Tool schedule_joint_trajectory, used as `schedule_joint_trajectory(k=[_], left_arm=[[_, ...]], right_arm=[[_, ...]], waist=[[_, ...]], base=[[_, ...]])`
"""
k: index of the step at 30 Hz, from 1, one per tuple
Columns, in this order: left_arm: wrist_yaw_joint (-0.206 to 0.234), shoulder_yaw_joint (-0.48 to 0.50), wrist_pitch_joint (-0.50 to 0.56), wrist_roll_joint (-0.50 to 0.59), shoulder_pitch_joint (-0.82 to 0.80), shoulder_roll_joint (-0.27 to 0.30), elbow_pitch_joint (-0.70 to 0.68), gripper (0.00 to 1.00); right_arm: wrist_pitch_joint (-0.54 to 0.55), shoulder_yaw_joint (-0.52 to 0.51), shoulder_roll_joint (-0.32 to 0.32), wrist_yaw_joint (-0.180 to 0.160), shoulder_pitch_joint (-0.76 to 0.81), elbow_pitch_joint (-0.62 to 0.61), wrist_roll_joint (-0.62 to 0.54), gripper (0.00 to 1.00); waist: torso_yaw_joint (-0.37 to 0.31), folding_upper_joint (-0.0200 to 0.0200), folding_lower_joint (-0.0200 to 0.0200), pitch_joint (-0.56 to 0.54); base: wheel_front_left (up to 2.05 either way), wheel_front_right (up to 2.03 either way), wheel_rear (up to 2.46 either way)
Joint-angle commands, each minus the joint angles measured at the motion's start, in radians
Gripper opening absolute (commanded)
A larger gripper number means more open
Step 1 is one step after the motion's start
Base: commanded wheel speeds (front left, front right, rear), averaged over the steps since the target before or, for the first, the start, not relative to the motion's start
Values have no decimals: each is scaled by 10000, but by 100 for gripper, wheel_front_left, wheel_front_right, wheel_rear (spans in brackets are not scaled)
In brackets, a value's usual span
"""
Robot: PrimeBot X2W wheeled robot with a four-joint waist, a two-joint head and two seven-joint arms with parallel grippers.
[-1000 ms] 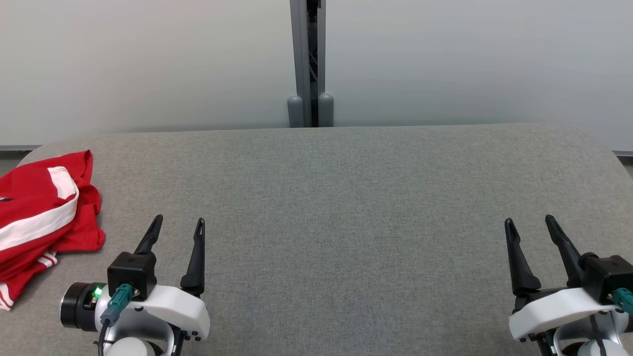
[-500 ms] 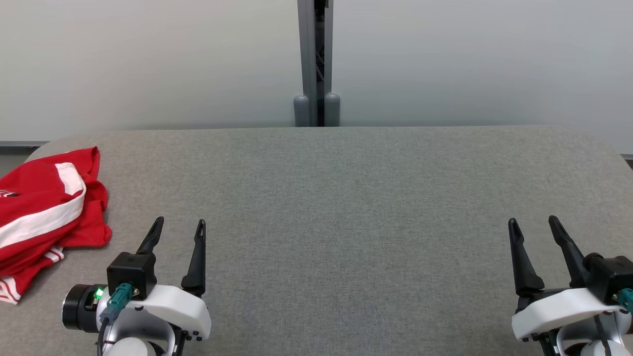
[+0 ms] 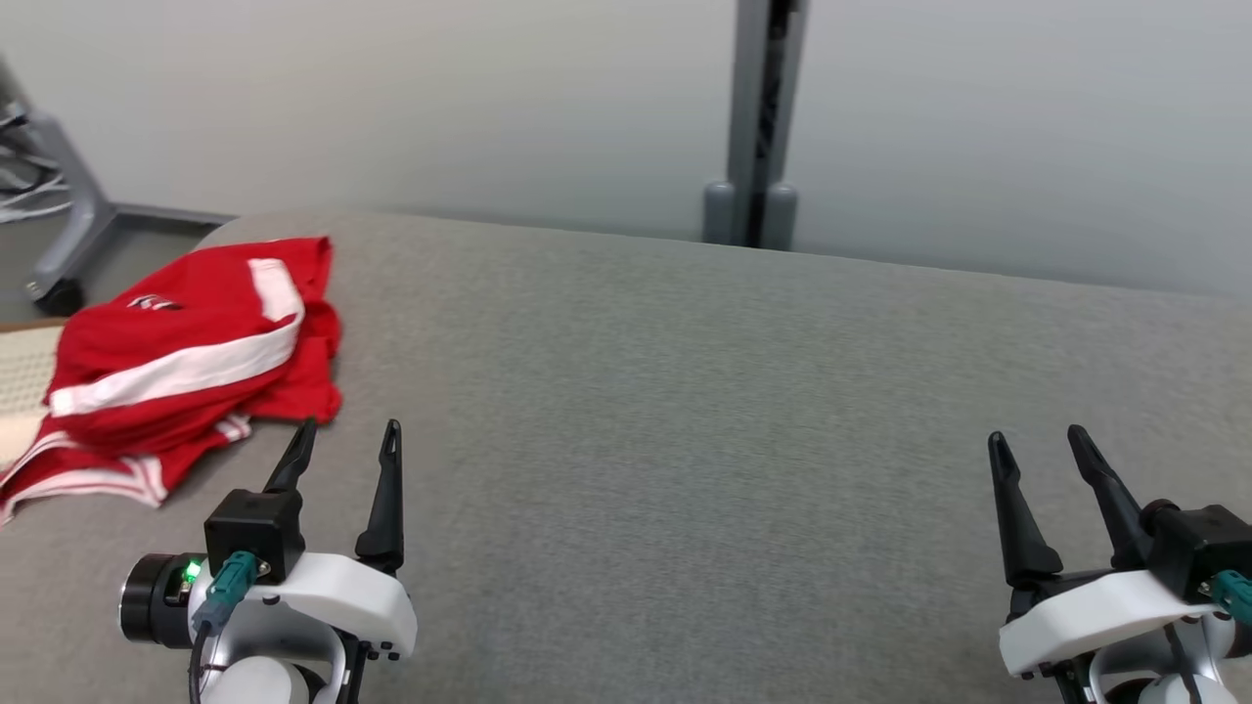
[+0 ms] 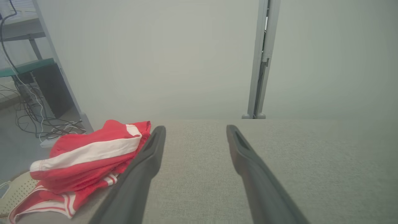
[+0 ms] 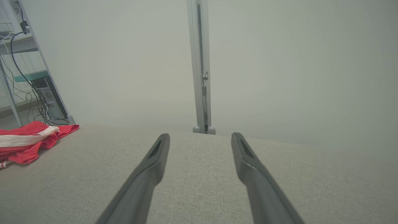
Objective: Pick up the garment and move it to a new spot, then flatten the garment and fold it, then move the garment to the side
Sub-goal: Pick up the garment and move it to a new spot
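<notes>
grey padded table (image 3: 685,391) | grey post (image 3: 758,117) behind | cabled rack (image 4: 31,66) left

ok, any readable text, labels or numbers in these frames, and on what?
None legible.
garment: a sliver of dark, white-edged print near its far edge in the head view, crumpled over and too small to read.
table: no text on its grey cloth.

The left gripper (image 3: 350,426) is at the lower left of the head view, its two long dark fingers standing apart, pointing forward and holding nothing. The right gripper (image 3: 1035,435) is mirroring it at the lower right, fingers likewise parted.
</notes>
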Motion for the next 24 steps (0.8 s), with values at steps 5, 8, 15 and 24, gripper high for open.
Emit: schedule_joint_trajectory(k=[5, 8, 15, 24], left_arm=[[119, 96, -44, -60, 63, 127, -16, 100], [172, 152, -31, -123, 93, 152, -75, 100], [244, 287, -21, -326, 152, 196, -182, 100], [281, 262, 51, -434, 256, 224, -254, 100]], right_arm=[[26, 228, -48, 22, -11, -136, 163, 100], [-12, 427, -45, 22, -8, -188, 284, 100], [-61, 758, -48, 22, -30, -181, 471, 100], [-108, 803, -49, 22, 3, -141, 589, 100]], waist=[[1314, 0, 0, 8], [1781, 0, 0, -13], [2660, 0, 0, -74], [2918, 0, 0, -97]], base=[[0, 0, 0], [0, 0, 0], [0, 0, 0], [0, 0, 0]])
